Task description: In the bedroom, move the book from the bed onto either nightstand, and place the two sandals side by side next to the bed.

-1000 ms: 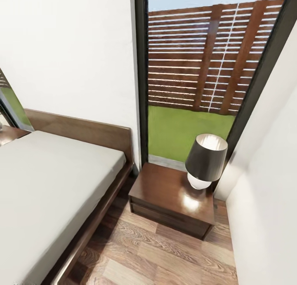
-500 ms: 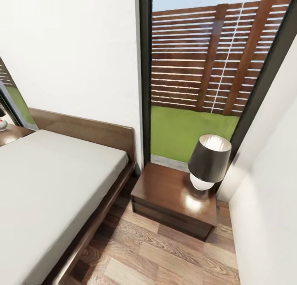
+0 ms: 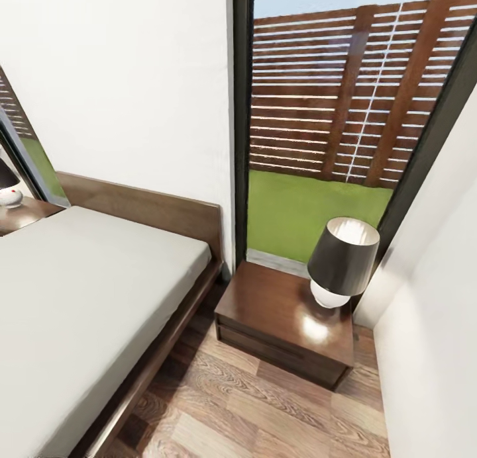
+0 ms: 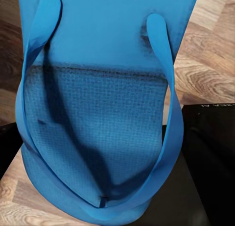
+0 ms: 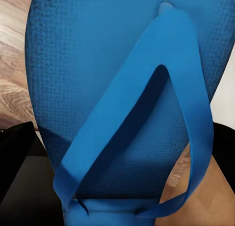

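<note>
- The bed [image 3: 86, 299] runs off the head view's left and bottom edges; its foot is out of sight.
- A second lamp [image 3: 9, 185] is cut by the left edge.
- Each sandal [image 4: 98, 113] [image 5: 122, 103] lies so close to its wrist camera that heel and grip are hidden.
- Dark shapes [image 4: 208, 157] behind are the gripper fingers.

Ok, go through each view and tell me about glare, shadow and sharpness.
Head view: a bright glare patch on the glossy nightstand beneath the lamp; walls lean outward toward the edges, wide-angle distortion. Left wrist view: a sandal very close, its straps casting dark shadows on its footbed, edges slightly soft. Right wrist view: the other sandal equally close, with shadow under its strap.
</note>
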Controlling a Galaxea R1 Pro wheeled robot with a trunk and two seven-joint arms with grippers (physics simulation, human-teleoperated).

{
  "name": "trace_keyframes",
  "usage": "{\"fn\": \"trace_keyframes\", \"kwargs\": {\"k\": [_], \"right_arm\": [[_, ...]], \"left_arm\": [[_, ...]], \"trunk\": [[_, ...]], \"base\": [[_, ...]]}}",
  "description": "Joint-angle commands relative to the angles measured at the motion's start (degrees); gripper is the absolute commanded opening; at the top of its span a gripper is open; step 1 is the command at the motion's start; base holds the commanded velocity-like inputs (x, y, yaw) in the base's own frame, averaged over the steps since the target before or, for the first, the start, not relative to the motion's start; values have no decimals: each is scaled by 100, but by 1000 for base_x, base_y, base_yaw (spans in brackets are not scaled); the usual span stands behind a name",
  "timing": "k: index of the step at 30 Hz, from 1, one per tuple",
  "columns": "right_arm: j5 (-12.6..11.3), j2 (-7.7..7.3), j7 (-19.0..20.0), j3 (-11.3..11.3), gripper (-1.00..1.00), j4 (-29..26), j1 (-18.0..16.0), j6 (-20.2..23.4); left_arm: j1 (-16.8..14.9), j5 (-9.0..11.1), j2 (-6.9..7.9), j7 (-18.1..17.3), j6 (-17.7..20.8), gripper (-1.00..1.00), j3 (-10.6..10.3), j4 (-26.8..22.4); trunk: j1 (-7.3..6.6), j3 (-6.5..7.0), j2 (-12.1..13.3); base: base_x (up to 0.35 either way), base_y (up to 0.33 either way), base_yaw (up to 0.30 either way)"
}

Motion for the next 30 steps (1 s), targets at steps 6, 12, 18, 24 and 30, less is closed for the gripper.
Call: {"fn": "trace_keyframes", "kwargs": {"k": [6, 12, 18, 24, 30], "right_arm": [[-27, 5, -17, 44, -100, 17, -8, -35], [-27, 3, -17, 44, -100, 12, -8, -33], [-27, 3, -17, 44, -100, 11, -8, -32], [-27, 3, -17, 44, -100, 11, -8, -32], [-27, 3, -17, 44, -100, 11, -8, -32]], "left_arm": [[-4, 52, 1, -24, -16, -100, -46, 4], [-4, 51, 1, -27, -16, -100, -46, 4], [-4, 52, 1, -27, -16, -100, -46, 4], [-4, 53, 1, -27, -16, -100, -46, 3], [-4, 53, 1, -28, -16, -100, -46, 4]], "trunk": [[1, -6, -5], [1, -17, -5], [1, -35, -5], [1, -58, -5], [1, -82, -5]], "base": [[0, 0, 22], [0, 0, 168], [0, 0, 253], [0, 0, 267], [0, 0, 269]]}}
